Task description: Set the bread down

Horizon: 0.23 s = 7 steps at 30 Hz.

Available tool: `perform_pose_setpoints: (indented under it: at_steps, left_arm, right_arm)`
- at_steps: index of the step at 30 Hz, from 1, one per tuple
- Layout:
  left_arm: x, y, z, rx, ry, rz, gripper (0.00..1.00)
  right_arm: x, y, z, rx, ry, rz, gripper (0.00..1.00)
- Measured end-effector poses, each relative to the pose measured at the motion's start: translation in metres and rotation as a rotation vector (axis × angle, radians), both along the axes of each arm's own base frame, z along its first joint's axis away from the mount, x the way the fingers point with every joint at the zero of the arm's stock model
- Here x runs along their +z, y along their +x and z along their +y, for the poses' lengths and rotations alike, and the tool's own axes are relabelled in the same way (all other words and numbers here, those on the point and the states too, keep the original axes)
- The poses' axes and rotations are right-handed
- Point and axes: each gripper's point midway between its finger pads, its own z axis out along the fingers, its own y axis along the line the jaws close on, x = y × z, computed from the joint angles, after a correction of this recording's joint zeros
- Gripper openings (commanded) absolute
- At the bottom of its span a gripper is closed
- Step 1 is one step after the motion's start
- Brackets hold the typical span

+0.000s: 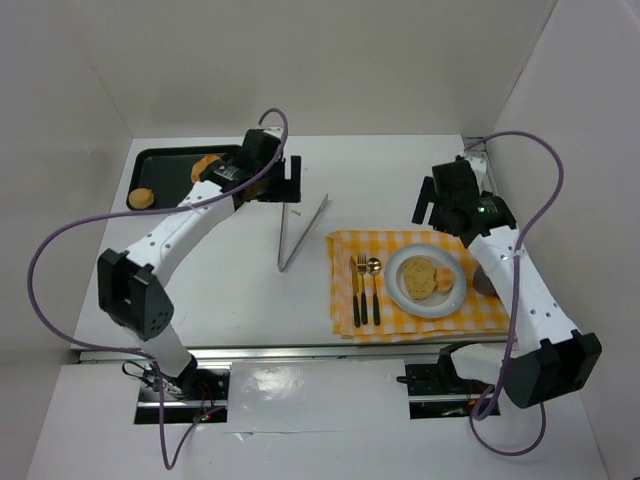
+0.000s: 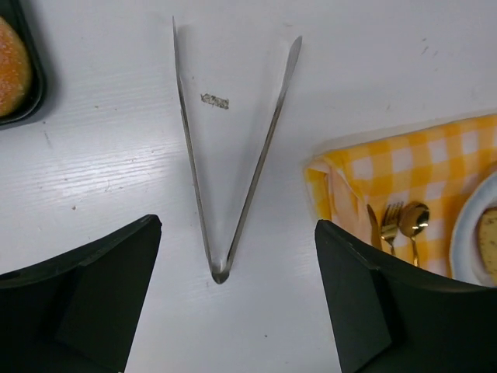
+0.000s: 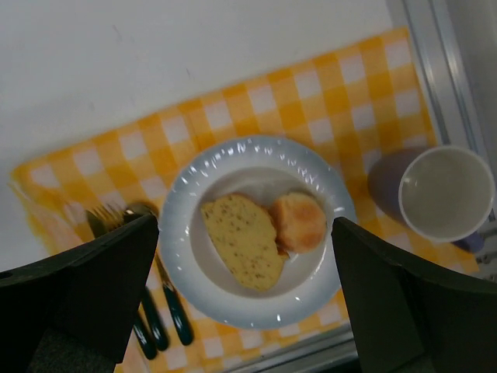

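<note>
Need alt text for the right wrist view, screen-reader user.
A round white plate on a yellow-and-white checked cloth holds a flat seeded bread slice touching a small round golden bun. A white cup stands right of the plate; dark-handled cutlery lies left. The right gripper hangs above, black jaws wide apart.

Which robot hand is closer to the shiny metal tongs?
Left. The left gripper hangs open high above the tongs, which lie on the table below it. The right gripper is far off to the other side, up by the plate.
</note>
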Motion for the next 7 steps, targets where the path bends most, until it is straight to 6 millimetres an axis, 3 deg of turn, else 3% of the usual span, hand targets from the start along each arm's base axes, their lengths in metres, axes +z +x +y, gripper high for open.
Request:
perform_pose_setpoints:
  at_steps: [4, 7]
  left_arm:
    - [0.036, -0.022, 0.009, 0.008, -0.054, -0.051, 0.93]
    - [0.039, -0.038, 0.012, 0.003, -0.086, -0.042, 0.92]
  right_arm:
    - [-0.055, -0.020, 0.000, 0.004, -0.006, 0.145, 1.00]
    - [-0.070, -0.027, -0.001, -0.002, -0.010, 0.183, 1.00]
